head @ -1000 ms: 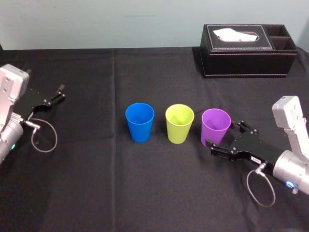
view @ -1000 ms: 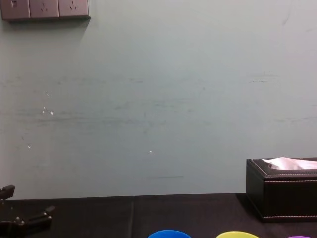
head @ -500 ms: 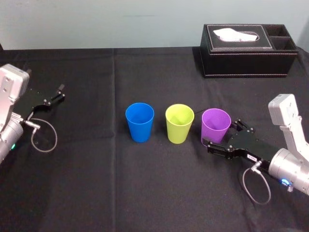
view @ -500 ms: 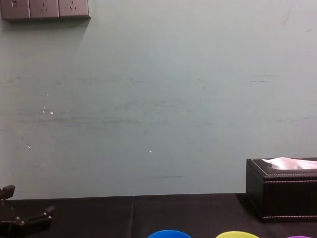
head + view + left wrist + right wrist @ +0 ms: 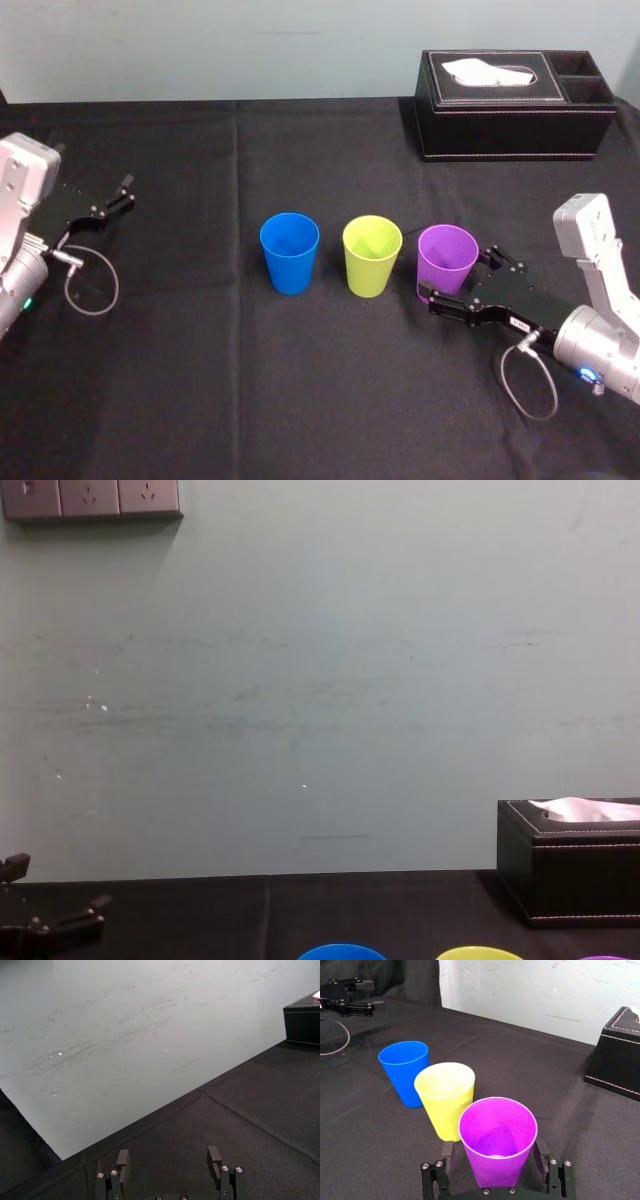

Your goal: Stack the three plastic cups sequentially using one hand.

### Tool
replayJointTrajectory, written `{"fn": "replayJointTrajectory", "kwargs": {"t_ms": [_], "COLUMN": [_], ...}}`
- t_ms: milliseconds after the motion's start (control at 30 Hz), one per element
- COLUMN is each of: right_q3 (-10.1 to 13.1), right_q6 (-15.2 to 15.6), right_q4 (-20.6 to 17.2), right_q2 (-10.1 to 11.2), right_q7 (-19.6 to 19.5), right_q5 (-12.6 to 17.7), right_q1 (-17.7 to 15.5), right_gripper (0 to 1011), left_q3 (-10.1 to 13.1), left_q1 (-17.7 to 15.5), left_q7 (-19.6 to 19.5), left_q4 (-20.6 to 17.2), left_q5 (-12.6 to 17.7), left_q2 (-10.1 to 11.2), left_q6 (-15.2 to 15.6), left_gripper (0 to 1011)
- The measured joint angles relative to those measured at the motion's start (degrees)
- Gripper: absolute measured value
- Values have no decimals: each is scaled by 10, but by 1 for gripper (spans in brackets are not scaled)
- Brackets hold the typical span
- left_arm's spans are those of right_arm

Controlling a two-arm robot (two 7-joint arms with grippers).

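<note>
Right gripper [image 5: 458,274], left gripper [image 5: 127,192]: fingers apart

Flat, even indoor light, fairly bright. Black tabletop [image 5: 180,400] soaks it up, so shadows barely read on it. Pale wall [image 5: 320,700] evenly lit, with a few small bright specks. Lime cup [image 5: 445,1105] washed pale inside.

cups 3: blue cup [image 5: 289,252], lime cup [image 5: 372,256], purple cup [image 5: 446,258] | grippers 2: left gripper [image 5: 126,192], right gripper [image 5: 460,277] | tissue box [image 5: 510,125] 1, with 2 side compartments [image 5: 578,64] | tissue [image 5: 490,72] 1 | wall sockets [image 5: 88,497] 3 | cable loops [image 5: 116,287] 2, one per wrist | black cloth [image 5: 200,380] 1
</note>
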Motion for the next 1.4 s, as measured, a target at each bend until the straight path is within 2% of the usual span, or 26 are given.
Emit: {"fn": "replayJointTrajectory", "kwargs": {"t_ms": [67, 167, 267, 467, 833, 1033, 1400], "right_q3": [0, 0, 0, 1, 1, 14, 33], "right_q6": [0, 0, 0, 0, 0, 1, 27], "right_q4": [0, -1, -1, -2, -2, -2, -20], "right_q2": [0, 0, 1, 1, 1, 2, 28], "right_q7": [0, 0, 0, 0, 0, -1, 12], "right_q5": [0, 0, 0, 0, 1, 11, 32], "right_q1": [0, -1, -1, -1, -2, -1, 26], "right_gripper": [1004, 950, 854, 735, 711, 712, 712], "left_q3": [0, 0, 0, 0, 0, 0, 0], "left_q1": [0, 0, 0, 0, 0, 0, 0], "left_q7": [0, 0, 0, 0, 0, 0, 0], "left_q4": [0, 0, 0, 0, 0, 0, 0], "left_q5": [0, 0, 0, 0, 0, 0, 0], "left_q2": [0, 0, 0, 0, 0, 0, 0], "left_q6": [0, 0, 0, 0, 0, 0, 0], "left_gripper": [1010, 1010, 1010, 1010, 1010, 1010, 1010]}}
